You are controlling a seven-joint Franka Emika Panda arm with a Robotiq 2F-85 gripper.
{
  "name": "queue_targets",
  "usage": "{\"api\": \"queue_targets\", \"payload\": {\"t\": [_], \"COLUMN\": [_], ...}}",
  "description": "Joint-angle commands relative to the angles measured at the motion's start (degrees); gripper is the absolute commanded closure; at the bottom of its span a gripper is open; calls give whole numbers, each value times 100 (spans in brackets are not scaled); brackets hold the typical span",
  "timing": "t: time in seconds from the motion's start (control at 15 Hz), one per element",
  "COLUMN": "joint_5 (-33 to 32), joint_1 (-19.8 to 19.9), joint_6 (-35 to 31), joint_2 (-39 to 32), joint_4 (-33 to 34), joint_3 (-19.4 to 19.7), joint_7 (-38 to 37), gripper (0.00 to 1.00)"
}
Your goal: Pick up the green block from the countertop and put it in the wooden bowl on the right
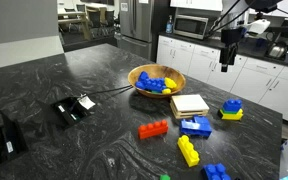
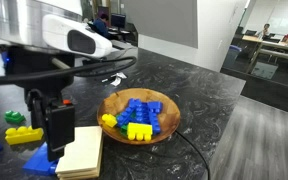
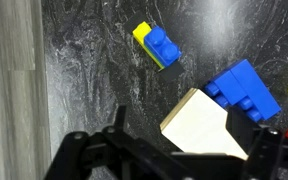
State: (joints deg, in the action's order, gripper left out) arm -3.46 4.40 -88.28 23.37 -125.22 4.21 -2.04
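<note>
The green block is a tiny speck near the front edge of the dark marbled countertop [image 1: 74, 70] in an exterior view [image 1: 165, 177]. It also shows at the far left in an exterior view [image 2: 16, 118], beside a yellow brick [image 2: 24, 135]. The wooden bowl [image 1: 144, 73] [image 2: 167, 112] holds several blue and yellow bricks. My gripper [image 1: 227, 60] [image 2: 59, 128] hangs open and empty, high above the counter. In the wrist view my gripper [image 3: 191, 138] is over the pale square slab [image 3: 199, 125]. The green block is out of the wrist view.
Around the slab [image 1: 189, 104] lie a red brick [image 1: 153, 129], blue bricks [image 1: 195, 126] [image 1: 216, 172], a yellow brick [image 1: 188, 150] and a blue-and-yellow brick [image 1: 230, 110] [image 3: 157, 45]. A black device with a cable [image 1: 74, 108] sits left of the bowl.
</note>
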Motion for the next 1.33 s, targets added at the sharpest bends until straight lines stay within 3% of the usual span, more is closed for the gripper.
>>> {"api": "queue_targets", "payload": {"t": [0.0, 0.33, 0.8, 1.27], "joint_5": [3, -109, -254, -193], "joint_1": [10, -149, -683, -697], "joint_6": [12, 95, 6, 6], "joint_2": [-5, -10, -60, -6], "joint_4": [13, 47, 90, 21], "joint_3": [-7, -148, -587, -586], "joint_7": [5, 218, 531, 392], "gripper": [0, 0, 0, 0]}}
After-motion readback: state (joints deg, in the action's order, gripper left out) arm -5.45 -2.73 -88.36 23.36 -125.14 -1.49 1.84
